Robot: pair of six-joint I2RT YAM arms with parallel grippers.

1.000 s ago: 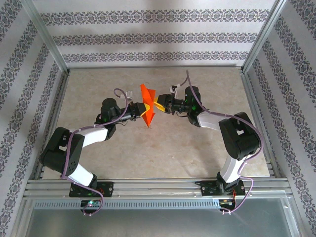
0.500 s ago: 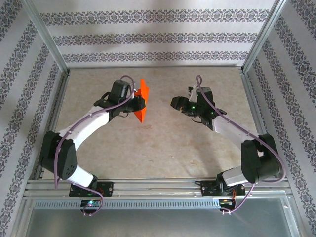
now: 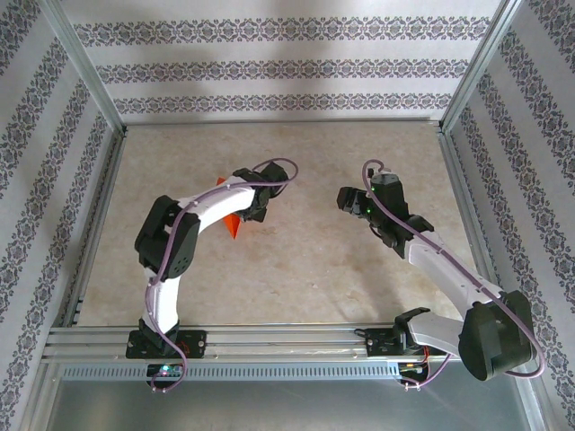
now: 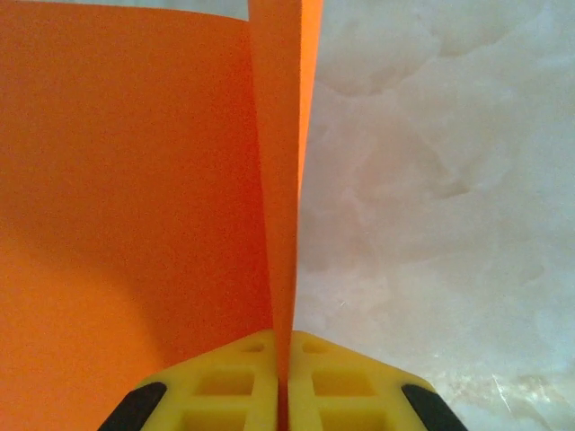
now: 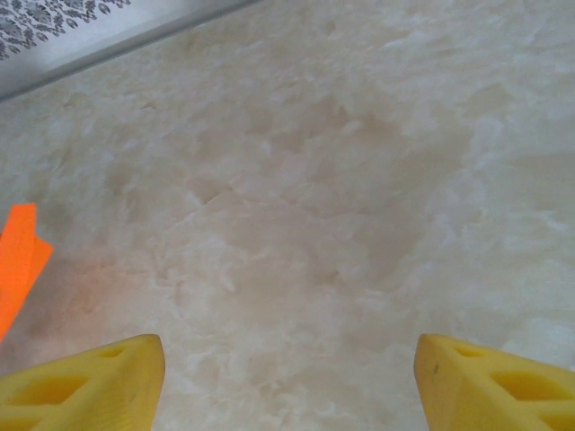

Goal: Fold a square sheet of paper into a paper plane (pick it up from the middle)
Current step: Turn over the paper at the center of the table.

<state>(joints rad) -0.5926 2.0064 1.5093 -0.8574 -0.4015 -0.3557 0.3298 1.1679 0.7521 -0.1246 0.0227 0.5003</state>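
Pale worktop (image 3: 314,269) — left hand (image 4: 283,359) pinches the paper plane (image 4: 135,180) at nine o'clock; right hand (image 3: 345,198), at three, stands spread.

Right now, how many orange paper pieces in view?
1: the folded orange paper, pinched in the shut jaws of the left gripper, left of table centre; that arm covers part and could hide more.

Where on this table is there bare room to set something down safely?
Two bare patches of table: the far strip along the back wall, and the near middle ahead of the base rail. It is crowded centre-left, where the left gripper pinches the folded orange paper; the open right gripper hangs opposite.
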